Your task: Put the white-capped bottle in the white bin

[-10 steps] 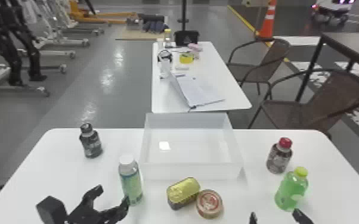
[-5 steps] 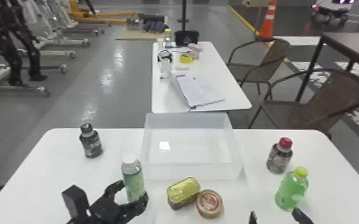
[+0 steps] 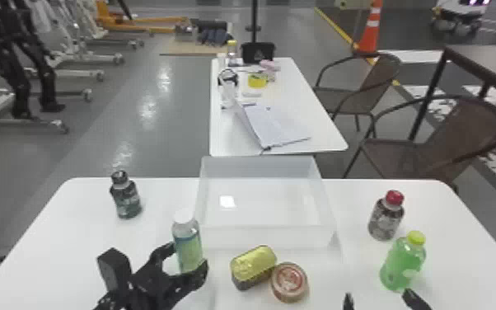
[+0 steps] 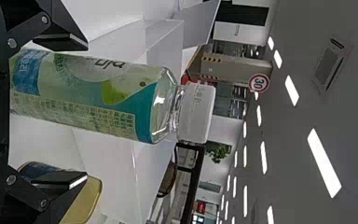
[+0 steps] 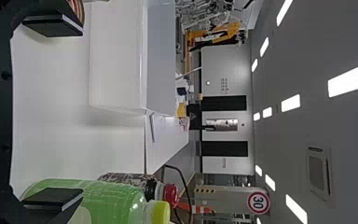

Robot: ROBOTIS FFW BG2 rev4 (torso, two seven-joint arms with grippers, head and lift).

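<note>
In the head view, my left gripper (image 3: 187, 259) is open around the lower part of the upright white-capped bottle (image 3: 188, 241), just left of the white bin (image 3: 268, 237). The left wrist view has this bottle (image 4: 98, 98) between the spread fingers of the left gripper (image 4: 85, 112), closer to one finger than to the other. The right gripper (image 3: 379, 297) stands parked and open at the front edge, near the green bottle (image 3: 403, 264); in the right wrist view nothing is between the fingers of the right gripper (image 5: 81, 112).
A gold-lidded can (image 3: 253, 266) and a round tin (image 3: 289, 282) stand in front of the bin. Farther off are a dark bottle (image 3: 126, 197) at the left and a red-capped bottle (image 3: 386, 218) at the right. Another table (image 3: 321, 136) lies beyond.
My left gripper has moved forward and to the right, so its fingers now flank the bottle. The bottle has shifted slightly the same way. The right gripper has stayed put.
</note>
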